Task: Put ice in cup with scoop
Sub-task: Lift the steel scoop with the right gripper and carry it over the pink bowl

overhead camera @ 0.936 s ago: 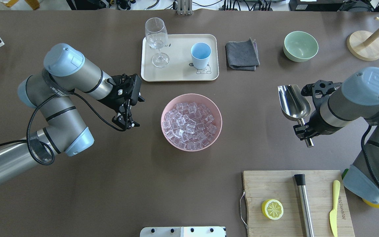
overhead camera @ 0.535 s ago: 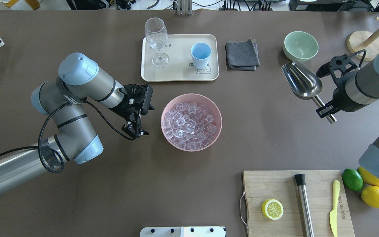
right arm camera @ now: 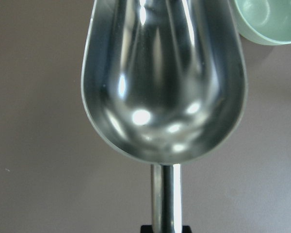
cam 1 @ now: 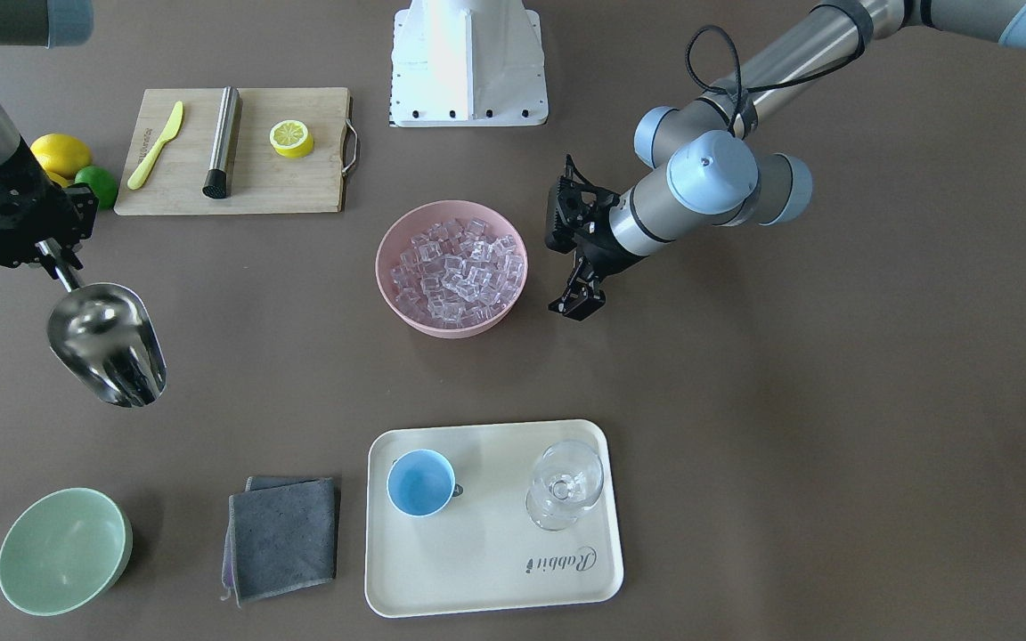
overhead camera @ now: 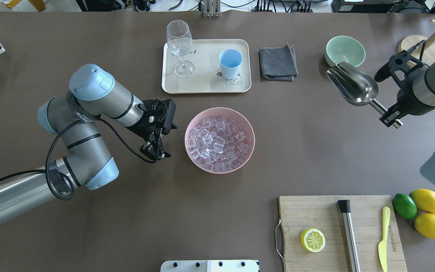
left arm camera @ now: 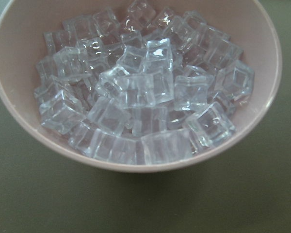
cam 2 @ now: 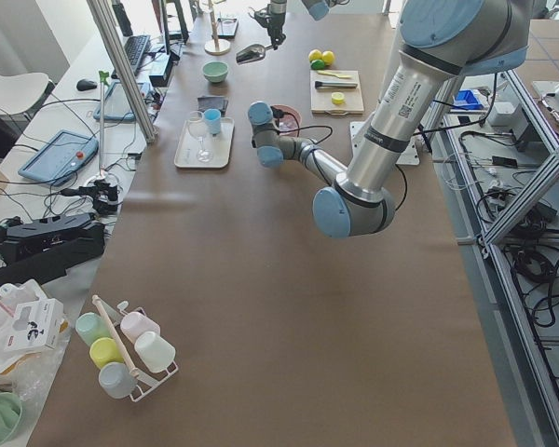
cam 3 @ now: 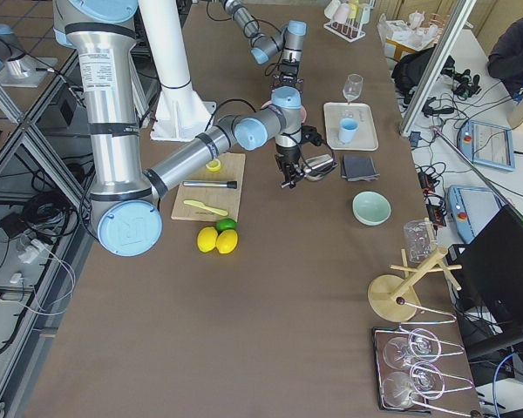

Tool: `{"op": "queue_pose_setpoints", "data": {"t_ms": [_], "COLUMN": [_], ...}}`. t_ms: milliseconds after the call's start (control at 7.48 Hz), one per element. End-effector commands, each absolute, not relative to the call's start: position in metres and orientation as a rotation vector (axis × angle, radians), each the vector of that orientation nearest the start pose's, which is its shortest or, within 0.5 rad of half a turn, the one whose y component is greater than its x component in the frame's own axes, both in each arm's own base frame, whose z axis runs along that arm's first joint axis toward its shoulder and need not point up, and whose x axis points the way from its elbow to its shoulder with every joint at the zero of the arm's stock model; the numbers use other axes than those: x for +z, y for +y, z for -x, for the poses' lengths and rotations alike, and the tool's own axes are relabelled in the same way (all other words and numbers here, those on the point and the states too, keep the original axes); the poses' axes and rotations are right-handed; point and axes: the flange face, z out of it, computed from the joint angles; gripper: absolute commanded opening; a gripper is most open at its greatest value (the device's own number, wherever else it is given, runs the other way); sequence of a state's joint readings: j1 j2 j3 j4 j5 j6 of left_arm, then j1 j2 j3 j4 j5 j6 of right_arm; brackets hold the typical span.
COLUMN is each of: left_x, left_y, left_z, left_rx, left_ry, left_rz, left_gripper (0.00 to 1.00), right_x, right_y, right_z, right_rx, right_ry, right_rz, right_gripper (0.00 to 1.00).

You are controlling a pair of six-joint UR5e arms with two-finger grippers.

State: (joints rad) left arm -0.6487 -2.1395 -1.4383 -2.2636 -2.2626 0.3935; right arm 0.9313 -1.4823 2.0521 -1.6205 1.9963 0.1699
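Observation:
The ice fills a pink bowl at mid-table; it also shows in the front view and close up in the left wrist view. The light-blue cup stands empty on a cream tray, seen too in the front view. My right gripper is shut on the handle of the steel scoop, held empty in the air near the pale-green bowl. The trough fills the right wrist view. My left gripper is open and empty just left of the pink bowl.
A stemmed glass stands on the tray beside the cup. A grey cloth lies right of the tray. A cutting board with half a lemon, a steel rod and a yellow knife sits at the near right, with lemons and a lime beside it.
My right arm has swung the scoop back and to the right, up beside the green bowl. My left arm has moved closer to the pink bowl.

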Motion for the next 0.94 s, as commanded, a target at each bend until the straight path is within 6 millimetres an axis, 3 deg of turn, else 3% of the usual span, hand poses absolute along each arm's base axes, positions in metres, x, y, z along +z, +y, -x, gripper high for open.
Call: {"op": "queue_pose_setpoints", "data": {"t_ms": [0,134,401,802], "left_x": [0.301,0.301,0.302,0.302], "left_y": [-0.478,-0.478,-0.480,-0.480], "left_z": [-0.510,-0.510,-0.508,-0.508], "left_rx": [1.506,1.506,1.502,1.502], "left_ry": [0.976,0.976,0.973,0.968], "left_rz": [-0.986,-0.986,-0.987,-1.000], "left_gripper": [0.98,0.98,0.98,0.98], "right_x": [0.372,0.338,0.305,0.251], "right_y": [-0.464,-0.465,-0.433,-0.399], "right_z": [0.229,0.231,0.228,0.279], "right_rx": [-0.851,-0.986,-1.168,-1.297], "right_ry": [-0.518,-0.486,-0.453,-0.393], "right_rz": [-0.289,-0.256,-0.217,-0.099], "right_gripper": [0.00,0.00,0.00,0.00]}}
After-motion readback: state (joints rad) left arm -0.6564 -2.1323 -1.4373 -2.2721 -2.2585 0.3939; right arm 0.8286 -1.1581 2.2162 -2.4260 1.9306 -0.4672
